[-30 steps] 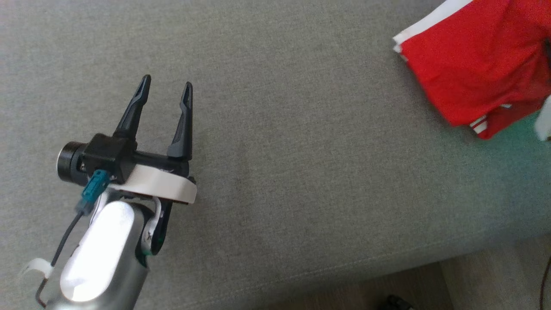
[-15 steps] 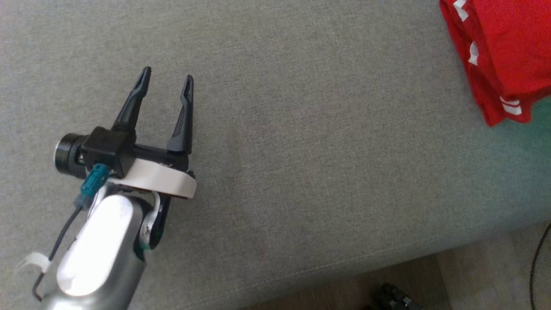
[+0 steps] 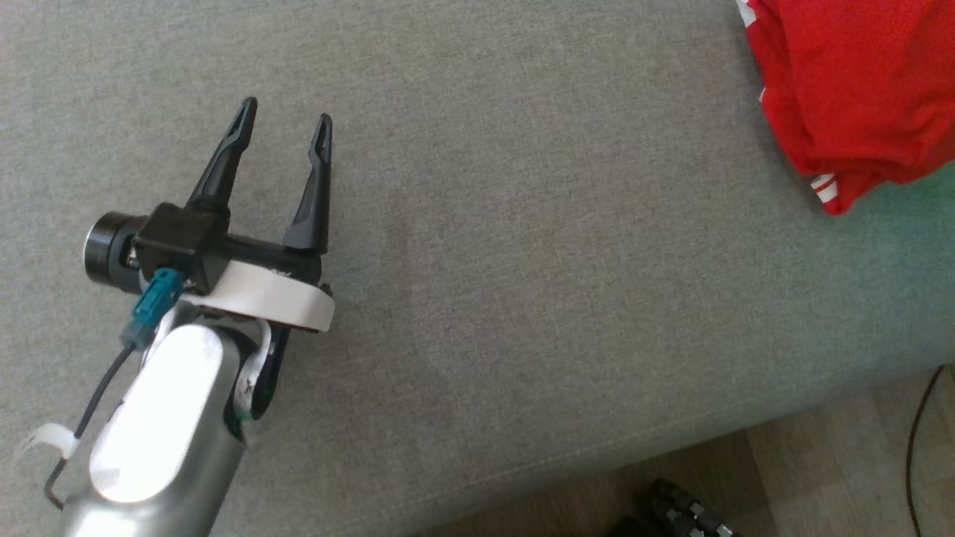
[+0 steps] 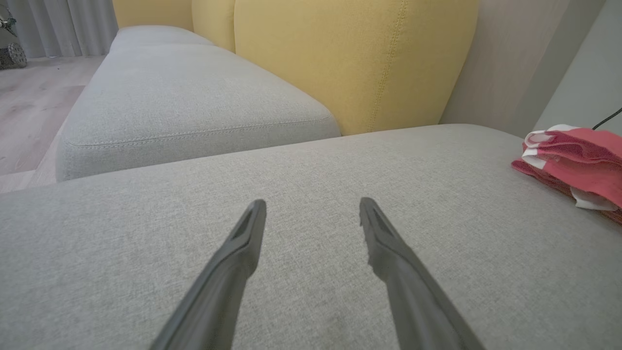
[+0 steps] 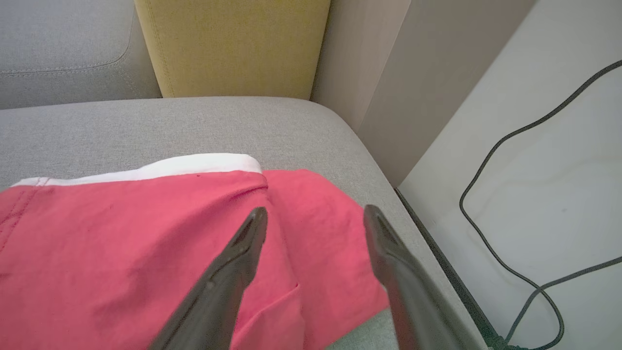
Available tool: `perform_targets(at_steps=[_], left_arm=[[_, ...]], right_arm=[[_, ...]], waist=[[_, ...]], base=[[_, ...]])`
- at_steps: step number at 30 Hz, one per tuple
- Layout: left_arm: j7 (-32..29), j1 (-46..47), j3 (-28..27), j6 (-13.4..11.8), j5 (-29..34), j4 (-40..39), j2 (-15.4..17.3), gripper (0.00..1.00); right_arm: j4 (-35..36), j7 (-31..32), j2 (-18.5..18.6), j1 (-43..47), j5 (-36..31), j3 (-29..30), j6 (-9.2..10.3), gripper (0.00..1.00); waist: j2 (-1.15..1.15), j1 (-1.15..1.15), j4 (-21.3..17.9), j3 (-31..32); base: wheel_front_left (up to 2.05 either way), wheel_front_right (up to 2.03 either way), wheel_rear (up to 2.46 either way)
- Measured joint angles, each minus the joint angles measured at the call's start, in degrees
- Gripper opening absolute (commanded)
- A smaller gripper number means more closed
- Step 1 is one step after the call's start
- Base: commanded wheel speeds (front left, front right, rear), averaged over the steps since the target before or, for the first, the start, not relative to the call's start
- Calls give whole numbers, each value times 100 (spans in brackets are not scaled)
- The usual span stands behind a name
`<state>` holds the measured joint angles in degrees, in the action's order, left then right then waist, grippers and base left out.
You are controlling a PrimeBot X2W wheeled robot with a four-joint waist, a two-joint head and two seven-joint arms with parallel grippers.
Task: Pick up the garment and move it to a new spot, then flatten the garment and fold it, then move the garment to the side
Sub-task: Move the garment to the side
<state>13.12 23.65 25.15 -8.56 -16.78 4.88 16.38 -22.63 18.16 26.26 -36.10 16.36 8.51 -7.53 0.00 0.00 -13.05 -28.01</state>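
Right pincer splayed above rumpled red garment, woven grey cushion

The garment is red with white trim, folded into a loose, rumpled bundle of several layers. It lies on the grey cushion at about 2 o'clock in the head view, its white-striped corner pointing toward 6 o'clock.
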Motion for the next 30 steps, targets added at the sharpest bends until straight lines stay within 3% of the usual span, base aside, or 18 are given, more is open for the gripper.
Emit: perform_targets(at_steps=[7,17,23,30], left_arm=[[2,14,9,-1,-4,26,-2,100],[58,-385,-16,-96,-245,183,-19,100],[66,-696,-60,-163,-365,236,-63,100],[103,-1051,-185,-291,-475,257,-81,100]], right_arm=[[487,-197,-241,70,-138,149,0,100],[1885,-811,-1292,1343,-331,71,0,100],[2284,-1084,-1879,1965,-452,-212,0,100],[2314,-1340,-2097,2292,-598,-699,0,100]], waist=[[0,0,-22,132],[0,0,21,714],[0,0,250,1072],[0,-1,689,1423]], base=[[0,0,0],[0,0,0],[0,0,0],[0,0,0]])
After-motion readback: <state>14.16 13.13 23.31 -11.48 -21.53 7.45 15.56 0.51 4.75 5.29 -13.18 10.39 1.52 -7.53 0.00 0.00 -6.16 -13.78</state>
